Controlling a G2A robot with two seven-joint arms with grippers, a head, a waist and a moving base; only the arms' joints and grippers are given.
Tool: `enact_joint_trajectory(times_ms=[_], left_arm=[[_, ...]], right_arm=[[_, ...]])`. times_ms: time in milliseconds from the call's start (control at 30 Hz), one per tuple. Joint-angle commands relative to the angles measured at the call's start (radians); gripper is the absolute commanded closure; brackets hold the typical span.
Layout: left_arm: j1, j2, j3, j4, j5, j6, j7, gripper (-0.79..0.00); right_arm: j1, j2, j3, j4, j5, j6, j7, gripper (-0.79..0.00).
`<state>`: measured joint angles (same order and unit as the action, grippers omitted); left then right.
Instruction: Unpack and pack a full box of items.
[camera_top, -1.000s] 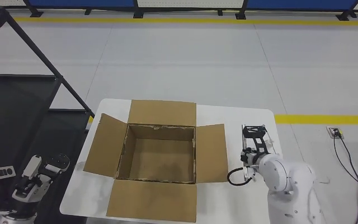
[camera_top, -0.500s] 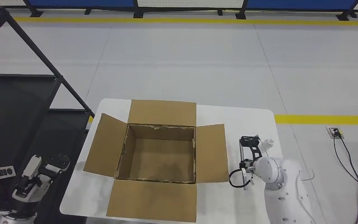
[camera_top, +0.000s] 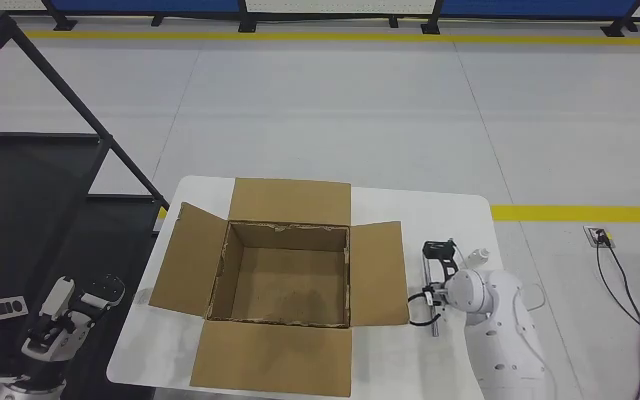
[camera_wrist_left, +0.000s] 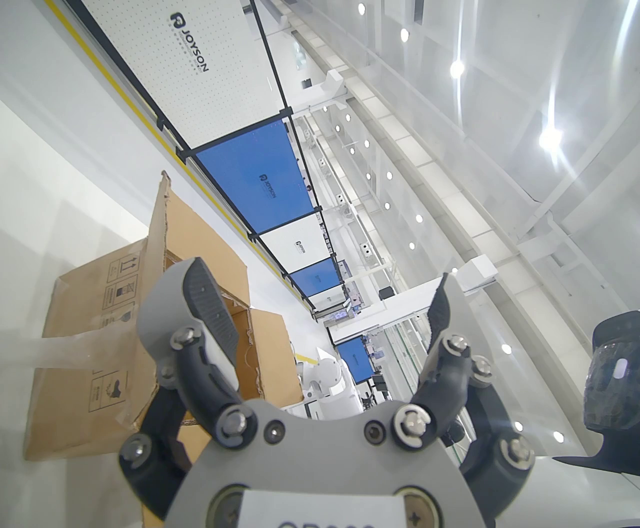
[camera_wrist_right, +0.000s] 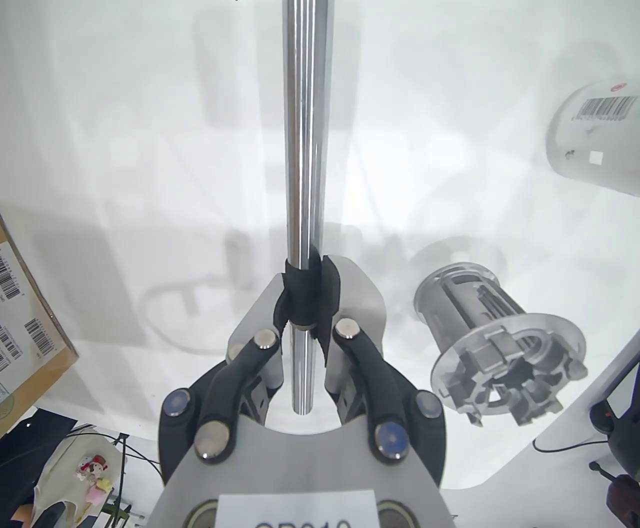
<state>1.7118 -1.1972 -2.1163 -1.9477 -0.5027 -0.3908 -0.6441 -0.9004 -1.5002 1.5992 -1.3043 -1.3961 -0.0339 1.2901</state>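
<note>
Right gripper (camera_wrist_right: 305, 295) clamps narrowly on a polished steel rod (camera_wrist_right: 303, 150). The rod runs straight out past the fingertips, over the white table (camera_top: 440, 210) just right of the box (camera_top: 288, 238). We see the left gripper (camera_wrist_left: 320, 280) spread wide, low off the table's left side. It points up toward the hall ceiling, with the box's outer wall near it.

At the table's middle stands the cardboard box, its four flaps folded outward. From above we look down between its walls onto bare brown cardboard floor. A strip of clear tape (camera_wrist_left: 65, 345) hangs on the outer wall that faces the left gripper, beside printed handling symbols.

Right of the box, on the tabletop, are two smaller things. Farther from the right gripper is a white container (camera_wrist_right: 595, 140) with a barcode label; what it holds we cannot tell. Nearer is a grey cast-metal cylinder (camera_wrist_right: 500, 340) with a slotted, flanged end, standing upright. Both lie apart from the rod and from each other.
</note>
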Motion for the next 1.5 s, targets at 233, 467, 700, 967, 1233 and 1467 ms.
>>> enact_joint_trajectory(times_ms=[233,467,700,967,1233,1467], left_arm=[[0.0,0.0,0.0,0.0,0.0,0.0,0.0,-0.785],[-0.001,0.002,0.001,0.003,0.013,0.003,-0.008,-0.785],[0.034,0.007,-0.006,0.038,0.06,-0.073,-0.119,-0.785],[0.111,0.013,-0.018,0.118,0.089,-0.19,-0.267,-0.785],[0.106,0.008,0.014,0.212,0.558,-0.32,-0.116,-0.785],[0.034,-0.009,0.127,0.269,0.979,-0.349,0.158,-0.785]], right_arm=[[-0.022,0.011,0.009,-0.057,0.034,0.013,-0.016,-0.391],[-0.109,0.016,0.045,-0.32,0.169,0.023,-0.109,-0.634],[-0.181,0.017,0.065,-0.474,0.446,-0.052,-0.22,-0.785],[-0.164,0.032,0.052,-0.471,0.599,-0.138,-0.222,-0.785],[-0.148,0.046,0.035,-0.464,0.63,-0.146,-0.278,-0.785],[-0.185,0.059,0.028,-0.509,0.651,-0.152,-0.312,-0.785]])
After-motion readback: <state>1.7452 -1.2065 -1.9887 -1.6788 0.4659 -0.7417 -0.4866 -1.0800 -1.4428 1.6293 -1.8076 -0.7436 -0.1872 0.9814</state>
